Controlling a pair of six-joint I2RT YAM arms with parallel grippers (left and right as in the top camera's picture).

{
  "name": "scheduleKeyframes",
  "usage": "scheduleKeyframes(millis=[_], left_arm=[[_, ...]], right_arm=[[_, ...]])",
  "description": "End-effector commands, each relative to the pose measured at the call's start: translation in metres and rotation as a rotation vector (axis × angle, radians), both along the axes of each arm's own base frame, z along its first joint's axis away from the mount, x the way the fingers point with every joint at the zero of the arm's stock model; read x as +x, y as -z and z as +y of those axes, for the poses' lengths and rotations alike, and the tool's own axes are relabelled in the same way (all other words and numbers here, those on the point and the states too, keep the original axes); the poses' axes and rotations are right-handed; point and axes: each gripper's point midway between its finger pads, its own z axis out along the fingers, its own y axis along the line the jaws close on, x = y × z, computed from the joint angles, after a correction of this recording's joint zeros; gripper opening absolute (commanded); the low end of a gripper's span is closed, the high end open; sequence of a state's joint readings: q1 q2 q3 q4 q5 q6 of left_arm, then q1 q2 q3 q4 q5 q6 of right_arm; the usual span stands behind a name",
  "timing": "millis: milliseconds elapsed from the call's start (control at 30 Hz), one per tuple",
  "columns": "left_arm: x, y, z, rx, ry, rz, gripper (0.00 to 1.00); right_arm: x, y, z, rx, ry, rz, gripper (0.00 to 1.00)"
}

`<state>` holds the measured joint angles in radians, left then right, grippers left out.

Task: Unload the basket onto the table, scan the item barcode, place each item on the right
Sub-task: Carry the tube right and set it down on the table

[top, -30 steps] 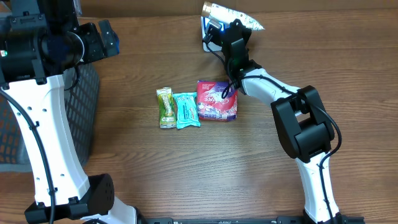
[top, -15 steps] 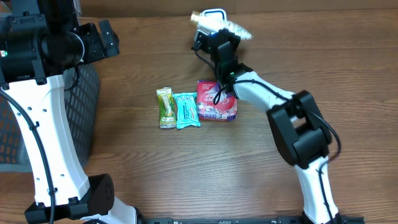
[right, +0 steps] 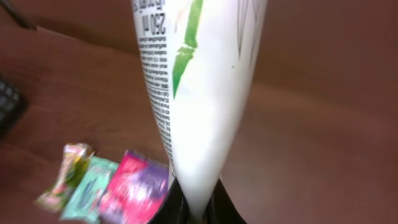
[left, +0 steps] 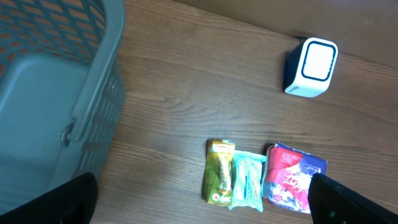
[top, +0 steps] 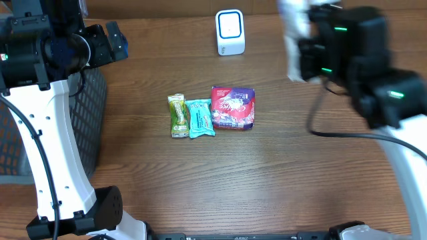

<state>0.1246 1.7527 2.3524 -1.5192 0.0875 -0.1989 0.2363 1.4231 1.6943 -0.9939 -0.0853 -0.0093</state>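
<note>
My right gripper (right: 196,208) is shut on the narrow end of a white tube (right: 199,93) with a green leaf print and black small print. In the overhead view the tube (top: 291,23) is a white blur at the top right, held high on the blurred right arm, to the right of the white-and-blue scanner (top: 230,31) at the table's back. My left gripper (left: 202,205) hangs open, high over the left side, with nothing between its fingers (left: 62,199). The scanner (left: 311,67) also shows in the left wrist view.
Three snack packs lie in a row mid-table: a green one (top: 177,115), a teal one (top: 200,118) and a pink-purple one (top: 233,107). A grey mesh basket (left: 50,93) stands at the left edge, below my left arm.
My right arm has swung up and to the right, away from the scanner, with the tube still gripped. The scanner now stands uncovered. The left arm has not moved.
</note>
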Motion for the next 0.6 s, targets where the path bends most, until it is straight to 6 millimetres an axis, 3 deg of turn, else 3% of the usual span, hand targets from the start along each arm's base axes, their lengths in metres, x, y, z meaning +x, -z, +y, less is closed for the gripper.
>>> scheduleKeyframes(millis=[0, 200, 467, 567], left_arm=[[0.002, -0.005, -0.002, 0.007, 0.022, -0.021, 1.00], [0.002, -0.005, -0.002, 0.007, 0.022, -0.021, 1.00], [0.002, -0.005, -0.002, 0.007, 0.022, -0.021, 0.99], [0.002, -0.005, -0.002, 0.007, 0.022, -0.021, 1.00]], right_arm=[[-0.006, 0.037, -0.023, 0.255, 0.151, 0.256, 0.04], [-0.005, 0.127, -0.072, 0.378, 0.271, 0.485, 0.04], [0.009, 0.245, -0.099, 0.437, 0.339, 0.574, 0.04], [0.010, 0.270, -0.100, 0.434, 0.350, 0.618, 0.04]])
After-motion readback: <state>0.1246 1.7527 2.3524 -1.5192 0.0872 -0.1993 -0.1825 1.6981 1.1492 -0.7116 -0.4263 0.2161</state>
